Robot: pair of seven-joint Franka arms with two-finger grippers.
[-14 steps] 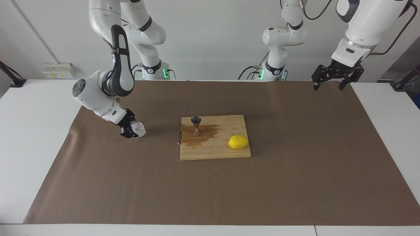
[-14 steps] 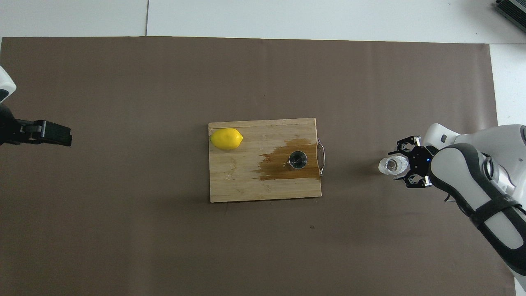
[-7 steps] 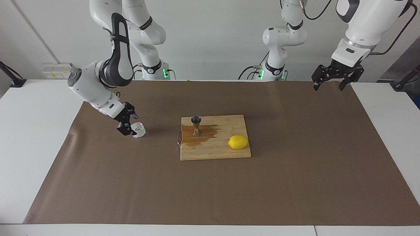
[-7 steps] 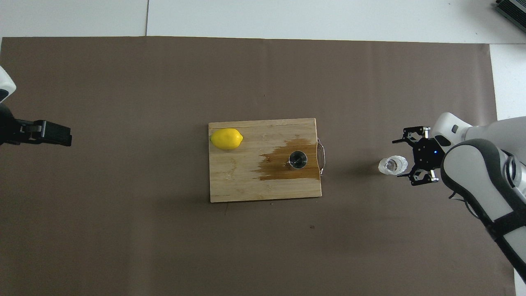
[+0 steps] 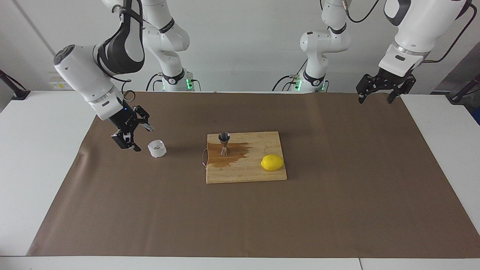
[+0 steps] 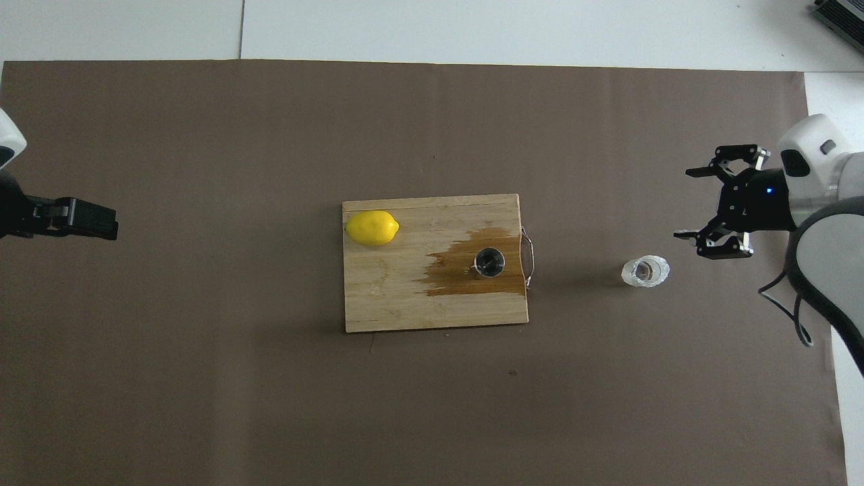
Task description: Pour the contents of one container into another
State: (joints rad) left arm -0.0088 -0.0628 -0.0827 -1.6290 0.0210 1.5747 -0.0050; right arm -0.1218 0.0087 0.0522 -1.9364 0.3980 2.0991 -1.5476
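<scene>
The glass tumbler (image 5: 156, 148) is clear, its sides faceted and textured. The jigger (image 5: 224, 144) is polished steel, shiny. It stands on a wooden cutting board (image 5: 258, 172) with pale grain, stained darker by a wet patch (image 5: 232, 154) around the jigger. The lemon (image 5: 272, 162) has a smooth, slightly glossy yellow skin. Matt brown paper (image 5: 337, 195) covers the white tabletop (image 5: 33, 157).

A white table (image 5: 41, 157) carries a brown paper sheet (image 5: 337, 195) over most of its top. A wooden cutting board (image 5: 255, 174) lies on the sheet at the middle. A glass tumbler (image 5: 156, 148) stands upright on the paper, apart from the board, toward the right arm's end of the table.
</scene>
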